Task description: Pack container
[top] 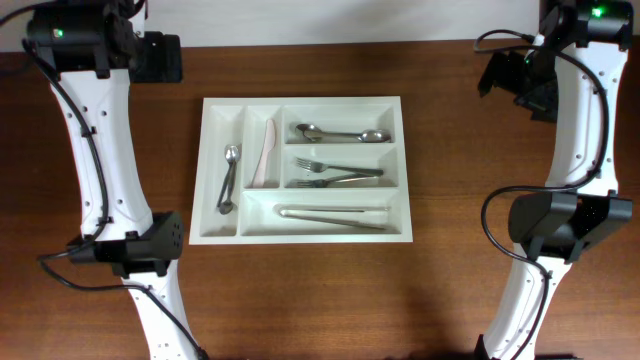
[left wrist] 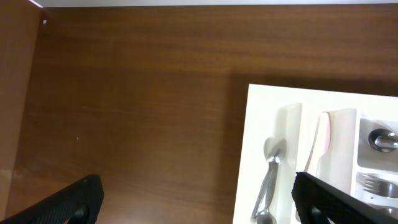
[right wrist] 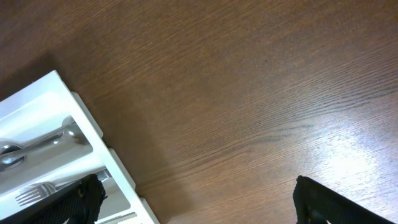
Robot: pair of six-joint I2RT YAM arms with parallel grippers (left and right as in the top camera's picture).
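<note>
The white five-compartment cutlery tray (top: 260, 215) sat mid-bench (top: 300, 300), between the two arms. In the tray's leftmost narrow slot lay two small spoons (top: 229, 177), and in the next, one pale knife (top: 266, 155). Its top long slot held two larger spoons (top: 343, 134), the middle two forks (top: 335, 172), the bottom two long thin utensils (top: 335, 215). The left pincer (left wrist: 199, 205) and right pincer (right wrist: 202, 205) both gaped wide, empty.

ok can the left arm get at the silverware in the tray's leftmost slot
Probably yes: the left gripper is open, off the container's left side, and the silverware lies uncovered in the nearest compartment with nothing between. The slot is narrow, so the fingers may fit tightly.
</note>
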